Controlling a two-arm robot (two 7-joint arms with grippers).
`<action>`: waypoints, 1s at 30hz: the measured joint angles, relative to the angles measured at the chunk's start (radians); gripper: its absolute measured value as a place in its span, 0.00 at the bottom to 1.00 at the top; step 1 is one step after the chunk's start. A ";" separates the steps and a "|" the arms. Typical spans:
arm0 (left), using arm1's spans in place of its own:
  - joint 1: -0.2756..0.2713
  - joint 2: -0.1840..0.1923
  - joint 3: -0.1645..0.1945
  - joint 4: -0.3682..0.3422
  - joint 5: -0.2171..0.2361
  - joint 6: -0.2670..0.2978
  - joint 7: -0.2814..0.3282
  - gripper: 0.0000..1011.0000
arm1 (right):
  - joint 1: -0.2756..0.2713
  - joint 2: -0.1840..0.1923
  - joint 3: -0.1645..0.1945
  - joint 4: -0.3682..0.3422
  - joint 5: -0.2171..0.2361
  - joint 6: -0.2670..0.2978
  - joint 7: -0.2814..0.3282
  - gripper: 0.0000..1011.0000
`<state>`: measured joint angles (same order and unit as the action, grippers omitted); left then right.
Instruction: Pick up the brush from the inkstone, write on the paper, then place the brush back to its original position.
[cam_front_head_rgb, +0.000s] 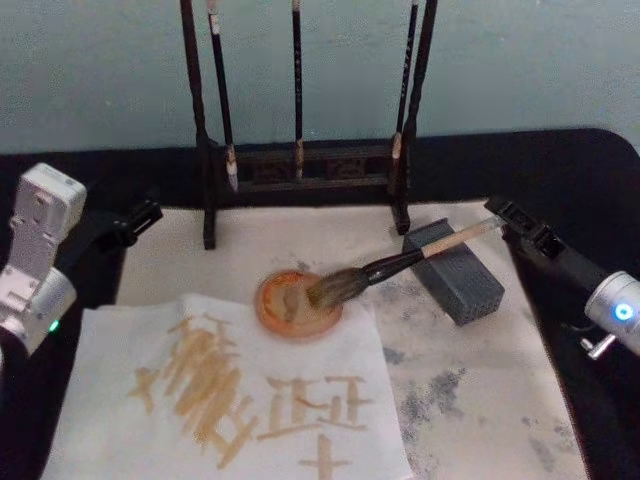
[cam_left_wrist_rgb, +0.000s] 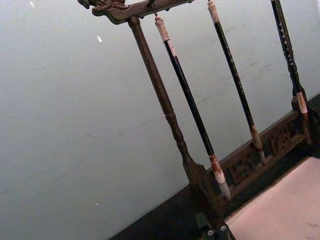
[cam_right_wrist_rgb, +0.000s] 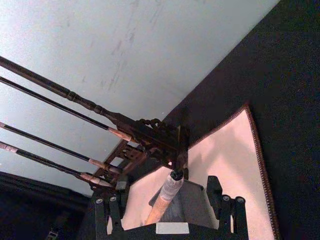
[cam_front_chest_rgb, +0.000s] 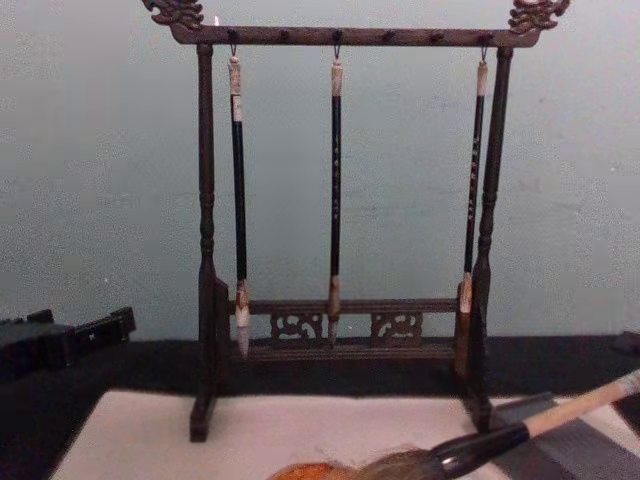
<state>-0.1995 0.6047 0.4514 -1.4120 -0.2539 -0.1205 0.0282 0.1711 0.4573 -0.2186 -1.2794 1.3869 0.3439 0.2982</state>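
The brush lies across the inkstone, bristles in the orange dish, its handle end between my right gripper's spread, empty fingers; with strokes already on the paper and the left gripper parked aside, I have yet to pick it up and must close on the handle next.

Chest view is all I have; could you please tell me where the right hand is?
Observer: The right hand is open, straddling the handle end of the brush without gripping it.
Operator: Where does the brush lie?
Observer: Its shaft rests across the stone block, with the bristles in the orange dish.
Operator: And the paper?
Observer: The paper carries brown strokes.
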 joint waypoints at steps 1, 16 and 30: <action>0.000 0.000 0.000 0.000 0.000 0.000 0.000 0.99 | 0.002 0.000 -0.002 0.003 0.002 0.000 0.001 1.00; 0.000 0.000 0.000 0.000 0.000 0.000 0.000 0.99 | 0.016 -0.003 -0.033 0.026 0.054 0.003 0.000 1.00; 0.000 0.000 0.000 0.000 0.000 0.000 0.000 0.99 | 0.029 0.014 -0.065 0.035 0.077 -0.015 0.025 1.00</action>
<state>-0.1995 0.6047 0.4514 -1.4119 -0.2539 -0.1205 0.0283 0.2000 0.4717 -0.2837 -1.2448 1.4639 0.3285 0.3230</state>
